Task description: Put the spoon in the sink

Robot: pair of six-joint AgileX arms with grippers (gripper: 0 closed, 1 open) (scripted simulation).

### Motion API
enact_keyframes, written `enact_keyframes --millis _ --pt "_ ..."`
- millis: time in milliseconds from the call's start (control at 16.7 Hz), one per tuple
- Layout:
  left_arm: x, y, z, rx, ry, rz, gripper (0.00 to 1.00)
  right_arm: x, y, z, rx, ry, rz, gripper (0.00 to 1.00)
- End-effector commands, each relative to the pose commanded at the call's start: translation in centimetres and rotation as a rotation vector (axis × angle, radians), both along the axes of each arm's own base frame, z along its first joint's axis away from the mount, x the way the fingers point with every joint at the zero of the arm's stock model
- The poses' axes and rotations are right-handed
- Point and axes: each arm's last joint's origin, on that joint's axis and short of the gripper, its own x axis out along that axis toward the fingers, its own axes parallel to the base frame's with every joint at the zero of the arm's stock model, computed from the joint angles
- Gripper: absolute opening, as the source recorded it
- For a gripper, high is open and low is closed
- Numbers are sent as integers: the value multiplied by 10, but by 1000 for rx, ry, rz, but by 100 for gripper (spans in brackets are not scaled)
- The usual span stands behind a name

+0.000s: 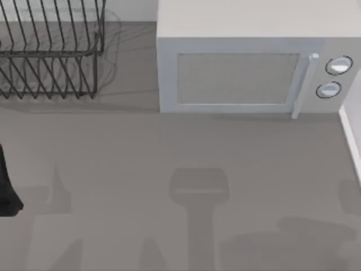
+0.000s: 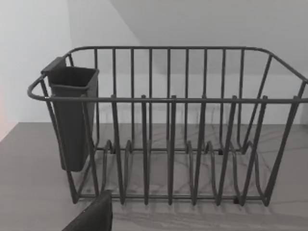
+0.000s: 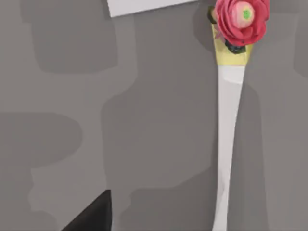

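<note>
One spoon (image 3: pixel 230 144) is seen in the right wrist view, lying flat on the grey surface (image 3: pixel 159 144), with a white handle and a red flower ornament (image 3: pixel 242 19) at one end, where a yellow part is also seen. It is not held by anything. A corner of a white object (image 3: pixel 144 6) lies near that end, apart from the spoon.

The step in hand is judged to be the approach to the spoon, before any grasp is made; the task is judged to be only at its beginning. The right hand is looking down on the spoon from above. A dark piece (image 3: pixel 89 214) is seen at the edge of this view, and it cannot be told whether the right hand is wide or narrow.

The next move is judged to call for a descent over the thin handle, with the fingers placed across it, since the handle lies low on the surface.

The left arm (image 1: pixel 7 186) is seen at the left edge of the top view, apparently parked. In its wrist view a wire dish rack (image 2: pixel 168 144) with a dark cutlery holder (image 2: pixel 72 120) is faced; whether the left hand is wide or narrow cannot be told either.

A microwave (image 1: pixel 242 73) stands at the back of the surface, to the right of the rack.
</note>
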Motion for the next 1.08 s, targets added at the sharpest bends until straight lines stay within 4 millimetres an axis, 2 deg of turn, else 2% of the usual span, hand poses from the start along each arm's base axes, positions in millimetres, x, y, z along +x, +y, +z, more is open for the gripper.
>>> enact_keyframes --millis 240,660,840,1080 --pt "0 0 0 0 0 0 100 18 -4 -1 15 153 -25 100" --pt "0 0 0 0 0 0 100 20 -3 -5 15 164 -24 100" --pt "0 0 0 0 0 0 100 24 -4 -27 16 166 -27 100" --pt "0 0 0 0 0 0 100 26 -4 -74 15 155 -26 100"
